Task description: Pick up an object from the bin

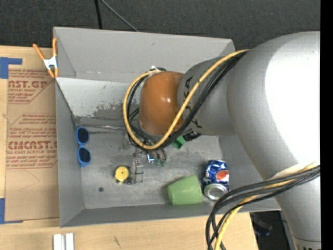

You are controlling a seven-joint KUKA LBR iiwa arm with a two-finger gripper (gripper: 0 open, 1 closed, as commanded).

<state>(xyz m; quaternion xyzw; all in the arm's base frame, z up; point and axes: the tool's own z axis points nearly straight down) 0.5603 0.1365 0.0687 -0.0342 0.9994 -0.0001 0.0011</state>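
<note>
My gripper (138,170) reaches down from under the orange wrist cover to the bin floor near the middle of the bin. Just to its left, almost touching it, lies a small round yellow thing (121,174). A small blue and green item (155,159) sits close to its right side, partly under the wrist. A green piece (178,142) pokes out from under the arm further right; most of it is hidden.
Blue sunglasses (82,147) lie against the left wall. A light green cup (185,190) lies on its side by the front wall, with a blue soda can (216,178) next to it on the right. The arm covers the bin's right part.
</note>
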